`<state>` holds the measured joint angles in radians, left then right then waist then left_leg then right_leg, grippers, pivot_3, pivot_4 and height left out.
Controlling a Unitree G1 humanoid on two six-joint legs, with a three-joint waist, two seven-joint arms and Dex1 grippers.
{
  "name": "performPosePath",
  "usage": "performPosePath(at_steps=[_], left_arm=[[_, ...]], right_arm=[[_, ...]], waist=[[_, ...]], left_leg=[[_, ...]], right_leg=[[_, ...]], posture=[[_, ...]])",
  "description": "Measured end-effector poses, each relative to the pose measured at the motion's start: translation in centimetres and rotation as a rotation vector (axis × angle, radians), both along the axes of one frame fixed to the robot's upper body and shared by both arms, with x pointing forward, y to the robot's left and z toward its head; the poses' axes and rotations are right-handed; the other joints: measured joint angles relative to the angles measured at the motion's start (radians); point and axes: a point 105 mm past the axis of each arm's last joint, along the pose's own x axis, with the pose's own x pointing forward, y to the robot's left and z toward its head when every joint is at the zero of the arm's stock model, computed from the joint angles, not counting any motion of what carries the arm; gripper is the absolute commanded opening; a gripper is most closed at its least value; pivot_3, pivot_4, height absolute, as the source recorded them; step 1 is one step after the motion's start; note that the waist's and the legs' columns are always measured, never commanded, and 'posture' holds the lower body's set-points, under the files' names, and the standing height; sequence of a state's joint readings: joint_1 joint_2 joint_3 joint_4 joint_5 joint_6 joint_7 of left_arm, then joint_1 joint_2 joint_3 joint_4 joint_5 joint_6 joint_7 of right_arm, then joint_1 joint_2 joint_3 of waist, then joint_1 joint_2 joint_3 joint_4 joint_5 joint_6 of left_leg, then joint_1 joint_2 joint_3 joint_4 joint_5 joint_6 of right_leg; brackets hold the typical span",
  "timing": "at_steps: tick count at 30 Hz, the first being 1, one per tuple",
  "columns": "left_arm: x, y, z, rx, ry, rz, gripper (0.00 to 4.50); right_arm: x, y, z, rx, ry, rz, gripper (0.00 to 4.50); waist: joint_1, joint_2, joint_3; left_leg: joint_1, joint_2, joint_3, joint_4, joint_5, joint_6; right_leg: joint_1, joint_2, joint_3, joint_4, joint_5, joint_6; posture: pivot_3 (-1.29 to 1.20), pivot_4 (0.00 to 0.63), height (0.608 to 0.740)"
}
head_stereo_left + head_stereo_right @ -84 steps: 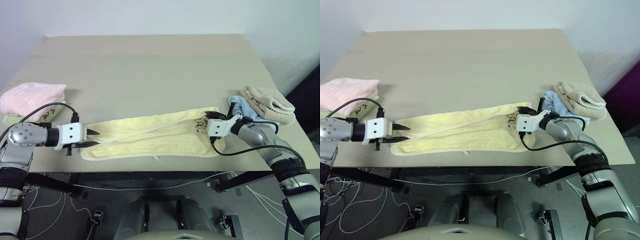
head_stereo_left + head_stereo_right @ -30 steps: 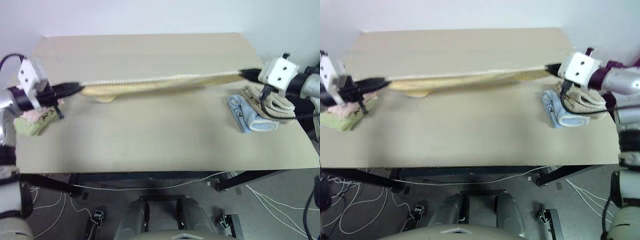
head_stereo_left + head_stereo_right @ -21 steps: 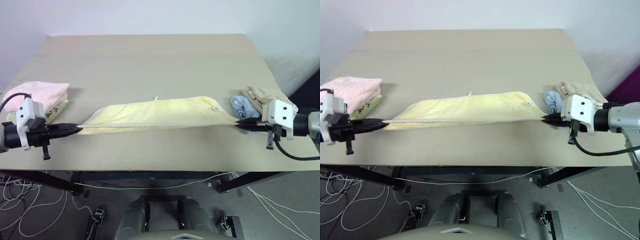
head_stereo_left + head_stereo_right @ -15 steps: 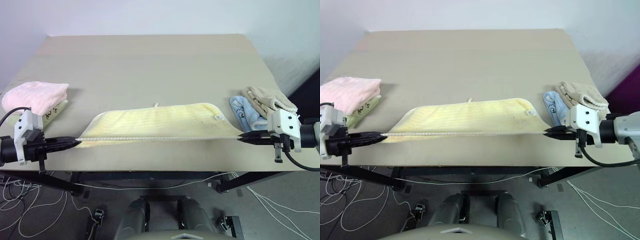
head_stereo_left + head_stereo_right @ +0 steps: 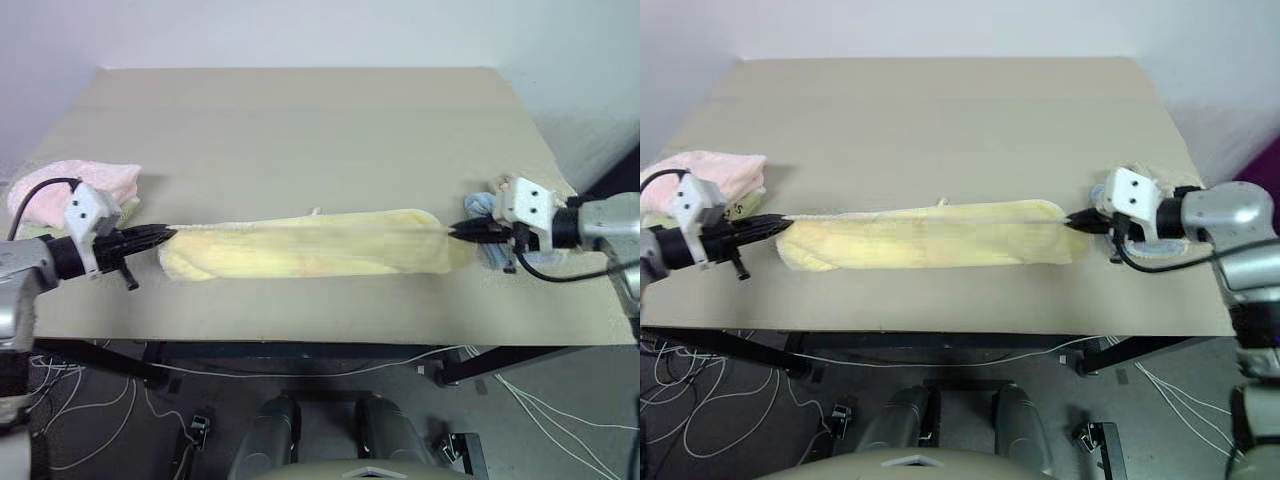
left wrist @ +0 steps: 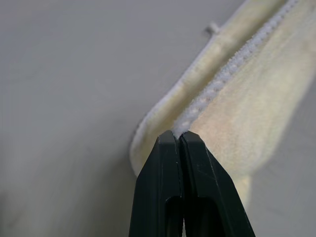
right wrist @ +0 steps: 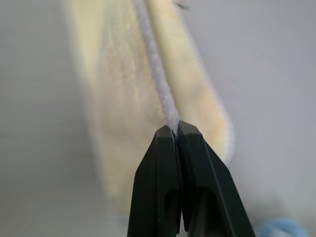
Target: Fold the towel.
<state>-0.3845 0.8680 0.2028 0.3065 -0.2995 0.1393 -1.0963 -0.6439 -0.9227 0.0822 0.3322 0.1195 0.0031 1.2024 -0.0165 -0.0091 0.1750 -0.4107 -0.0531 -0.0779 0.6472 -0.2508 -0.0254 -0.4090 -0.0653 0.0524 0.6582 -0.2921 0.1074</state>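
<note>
Pale yellow towel point(image 5: 310, 245), white hem, on a tan table point(image 5: 300, 120)

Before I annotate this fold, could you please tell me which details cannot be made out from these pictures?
- Pale yellow terry-cloth towel: motion-blurred in the eye views, so its tag and layer alignment are unreadable.
- Light blue folded towel: mostly hidden behind the right end effector.
- Beige folded towel: largely covered by the right wrist in the right eye view.
- Pink folded towel: partly blocked by the left end effector arm and its cable.
</note>
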Motion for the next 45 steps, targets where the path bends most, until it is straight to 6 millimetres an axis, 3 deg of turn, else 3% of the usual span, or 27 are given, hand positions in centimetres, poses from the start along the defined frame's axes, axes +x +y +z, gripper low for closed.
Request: performPosePath(at_steps=[8, 15, 16, 20, 29, 30, 32, 36, 38, 39, 42, 45], left_arm=[[2.8, -0.2, -1.7, 0.094, -0.023, 0.038, 0.03], [3.1, 0.0, -3.3, 0.137, 0.01, 0.044, 0.03], [3.1, 0.0, -3.4, 0.136, 0.015, 0.042, 0.22], [2.9, 0.0, -3.6, 0.124, 0.036, 0.04, 1.29], [3.0, 0.7, -3.7, 0.093, 0.033, 0.092, 4.42], [3.1, 1.0, -3.4, 0.091, 0.016, 0.12, 4.5], [3.3, 1.6, -2.9, 0.079, -0.015, 0.167, 4.5], [2.8, 1.5, -1.3, -0.02, -0.093, 0.186, 4.5], [2.4, 1.5, -0.6, -0.063, -0.121, 0.191, 4.5], [1.9, 1.0, -0.2, -0.082, -0.135, 0.174, 4.5], [0.9, -0.5, 0.3, -0.123, -0.142, 0.109, 4.5], [-0.7, -3.2, 0.2, -0.159, -0.111, -0.027, 4.5]], right_arm=[[4.1, -0.1, -2.6, -0.064, -0.061, -0.074, 0.0], [5.2, 0.1, -3.6, -0.083, -0.103, -0.083, 0.0], [5.2, 0.2, -3.8, -0.091, -0.104, -0.079, 0.0], [5.2, -0.2, -4.2, -0.098, -0.104, -0.093, 0.95], [5.6, -0.9, -2.5, -0.072, -0.171, -0.136, 4.02], [5.6, -1.2, -1.9, -0.067, -0.199, -0.146, 4.32], [5.6, -1.4, -0.1, -0.046, -0.272, -0.158, 4.46], [4.3, -1.7, 3.4, 0.178, -0.362, -0.239, 4.46], [3.0, -1.7, 3.4, 0.328, -0.306, -0.285, 4.46], [1.5, -1.5, 2.7, 0.468, -0.216, -0.335, 4.46], [-0.7, -0.6, 0.3, 0.68, 0.014, -0.419, 4.46], [-2.8, 0.0, -0.6, 0.91, 0.218, -0.512, 4.46]], waist=[[-0.002, 0.0, 0.0], [-0.003, 0.0, 0.0], [-0.003, 0.0, 0.0], [-0.004, 0.0, 0.0], [-0.004, 0.0, 0.0], [-0.004, 0.0, 0.0], [-0.004, 0.0, 0.0], [0.001, 0.0, 0.0], [0.004, -0.001, 0.0], [0.006, -0.001, 0.0], [0.005, 0.0, -0.001], [0.004, 0.0, -0.001]], left_leg=[[0.0, -0.001, 0.0, 0.001, 0.0, 0.0], [0.0, -0.001, 0.0, 0.001, 0.0, 0.0], [0.0, -0.001, 0.0, 0.001, 0.0, 0.0], [0.0, -0.001, 0.0, 0.001, 0.0, 0.0], [0.0, -0.001, 0.0, 0.001, 0.0, 0.0], [0.0, -0.001, 0.0, 0.001, 0.0, 0.0], [0.0, -0.001, 0.0, 0.001, 0.0, 0.0], [0.0, 0.0, -0.001, 0.001, 0.0, 0.0], [-0.001, 0.0, -0.002, 0.002, 0.0, 0.0], [-0.001, 0.0, -0.004, 0.001, 0.0, 0.0], [-0.001, -0.001, -0.003, 0.001, 0.0, 0.0], [0.0, 0.0, -0.003, 0.001, 0.0, 0.0]], right_leg=[[-0.001, 0.001, 0.0, 0.002, 0.0, 0.0], [-0.001, 0.001, 0.0, 0.003, 0.0, 0.0], [-0.001, 0.001, 0.0, 0.004, 0.0, 0.0], [-0.001, 0.001, 0.0, 0.004, 0.0, 0.0], [-0.001, 0.001, 0.0, 0.004, 0.0, 0.0], [-0.001, 0.001, 0.0, 0.004, 0.0, 0.0], [-0.001, 0.001, 0.0, 0.004, 0.0, 0.0], [-0.001, 0.0, 0.0, 0.004, 0.0, 0.0], [0.0, -0.001, 0.0, 0.004, 0.0, 0.0], [0.0, -0.002, 0.0, 0.004, 0.0, 0.0], [0.0, -0.002, 0.0, 0.004, 0.0, 0.0], [0.001, -0.002, 0.0, 0.004, 0.0, 0.0]], posture=[[0.0, 0.15, 0.74], [0.0, 0.15, 0.74], [0.0, 0.15, 0.74], [0.0, 0.15, 0.74], [0.0, 0.15, 0.74], [0.0, 0.15, 0.74], [0.0, 0.15, 0.74], [0.0, 0.15, 0.74], [0.0, 0.15, 0.74], [0.0, 0.15, 0.74], [0.0, 0.15, 0.74], [0.0, 0.15, 0.74]])
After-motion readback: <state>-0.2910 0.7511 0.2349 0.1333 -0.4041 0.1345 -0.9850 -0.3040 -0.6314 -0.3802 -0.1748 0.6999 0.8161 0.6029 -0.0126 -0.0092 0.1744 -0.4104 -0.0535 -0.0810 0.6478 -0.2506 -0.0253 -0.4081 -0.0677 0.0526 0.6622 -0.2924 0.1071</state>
